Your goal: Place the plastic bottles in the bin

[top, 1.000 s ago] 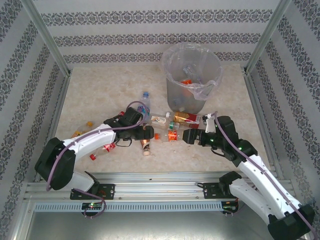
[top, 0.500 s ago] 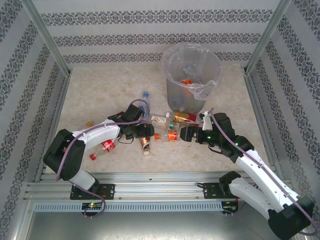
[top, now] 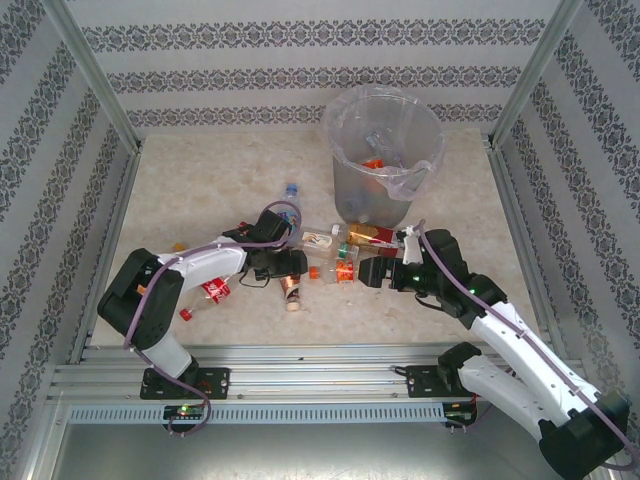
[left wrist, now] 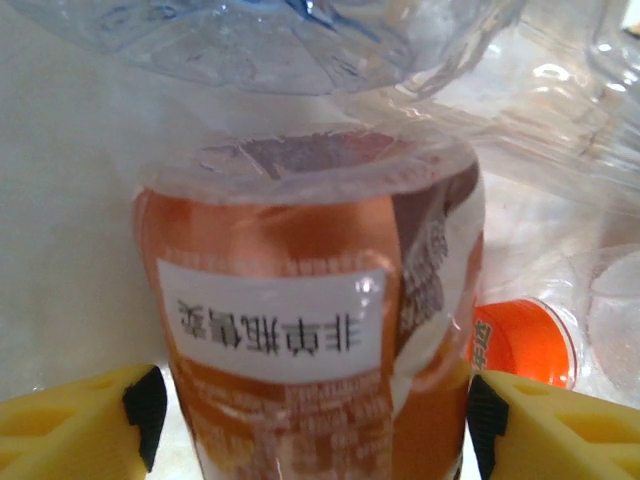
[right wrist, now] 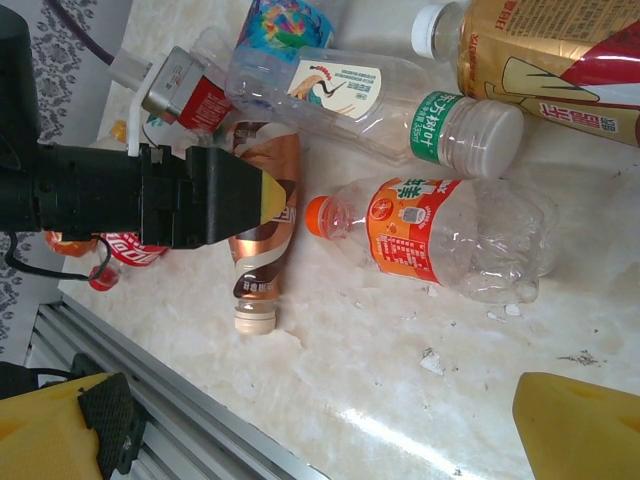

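A copper-brown bottle [top: 291, 291] lies on the table with its cap toward the near edge. My left gripper [top: 292, 264] is open, one finger on each side of its body [left wrist: 300, 330]; the yellow fingers [left wrist: 70, 425] sit close to it. Right of it lies a crushed orange-labelled bottle [right wrist: 430, 240], in front of my open right gripper [right wrist: 330, 430], which holds nothing. Behind are a green-labelled clear bottle [right wrist: 400, 110] and a gold-and-red bottle [right wrist: 550, 50]. The grey bin [top: 385, 160], lined with a bag, stands at the back with bottles inside.
A blue-capped bottle [top: 290, 195] lies behind the left gripper and a red-labelled one [top: 213, 292] under the left arm. Orange caps [top: 178, 247] show at the far left. The metal rail [top: 320, 360] runs along the near edge. Patterned walls close in three sides.
The right gripper has stayed by the orange-labelled bottle. The left arm's elbow has swung right while its gripper stayed over the brown bottle.
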Robot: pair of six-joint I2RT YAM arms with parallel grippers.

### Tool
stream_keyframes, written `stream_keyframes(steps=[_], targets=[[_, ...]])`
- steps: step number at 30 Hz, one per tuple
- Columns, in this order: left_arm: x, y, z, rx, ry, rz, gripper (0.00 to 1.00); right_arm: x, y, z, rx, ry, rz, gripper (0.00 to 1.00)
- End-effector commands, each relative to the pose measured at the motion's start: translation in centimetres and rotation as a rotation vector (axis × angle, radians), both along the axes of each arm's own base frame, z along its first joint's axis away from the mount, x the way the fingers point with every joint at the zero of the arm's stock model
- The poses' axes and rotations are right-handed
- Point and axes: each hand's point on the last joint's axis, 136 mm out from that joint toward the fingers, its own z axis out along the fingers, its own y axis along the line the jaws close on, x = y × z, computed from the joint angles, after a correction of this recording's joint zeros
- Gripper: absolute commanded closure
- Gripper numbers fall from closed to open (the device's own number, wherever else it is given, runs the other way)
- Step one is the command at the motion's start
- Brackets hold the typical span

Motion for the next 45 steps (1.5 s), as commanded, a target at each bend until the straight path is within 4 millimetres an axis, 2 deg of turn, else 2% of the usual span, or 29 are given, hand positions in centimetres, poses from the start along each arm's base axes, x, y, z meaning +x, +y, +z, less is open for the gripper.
stream_keyframes(steps=[1, 4, 6, 12, 15, 18, 23, 28, 31, 38, 42, 45], targets=[[2.1, -0.5, 1.3, -0.028, -0.052, 0.028, 0.25, 0.0, 0.6, -0.4, 0.023, -0.011, 0.01, 0.02], [2.4, -0.7, 1.3, -0.039, -0.053, 0.028, 0.31, 0.1, 0.7, -0.6, 0.027, -0.013, 0.001, 0.02], [2.6, -0.7, 1.3, -0.046, -0.046, 0.03, 0.4, 0.2, 0.6, -0.7, 0.029, -0.011, -0.008, 0.02], [2.7, -1.3, 3.5, -0.099, -0.083, 0.021, 0.49, 0.4, 1.7, -0.7, 0.05, 0.016, 0.023, 0.03], [2.5, -1.3, 5.1, -0.122, -0.107, 0.019, 0.49, 0.2, 2.7, -0.2, 0.075, 0.021, 0.063, 0.03], [2.5, -1.6, 7.6, -0.18, -0.148, 0.029, 0.49, 0.2, 4.0, 0.7, 0.118, 0.019, 0.104, 0.03], [2.3, -2.3, 11.6, -0.29, -0.203, 0.048, 0.49, 0.8, 5.7, 1.6, 0.167, 0.011, 0.135, 0.05], [2.4, -3.1, 14.6, -0.407, -0.25, 0.073, 0.49, 1.4, 7.8, 2.7, 0.205, 0.002, 0.175, 0.08], [2.6, -3.7, 15.8, -0.459, -0.263, 0.079, 0.49, 1.7, 9.0, 3.0, 0.209, -0.001, 0.199, 0.09], [2.9, -4.7, 17.2, -0.546, -0.278, 0.083, 0.49, 2.6, 11.1, 3.3, 0.232, 0.003, 0.224, 0.13], [3.3, -5.7, 18.3, -0.613, -0.303, 0.073, 0.49, 2.8, 11.9, 3.2, 0.233, 0.005, 0.238, 0.16], [3.4, -6.1, 18.4, -0.636, -0.305, 0.069, 0.49, 3.1, 12.0, 2.9, 0.224, 0.009, 0.231, 0.22]])
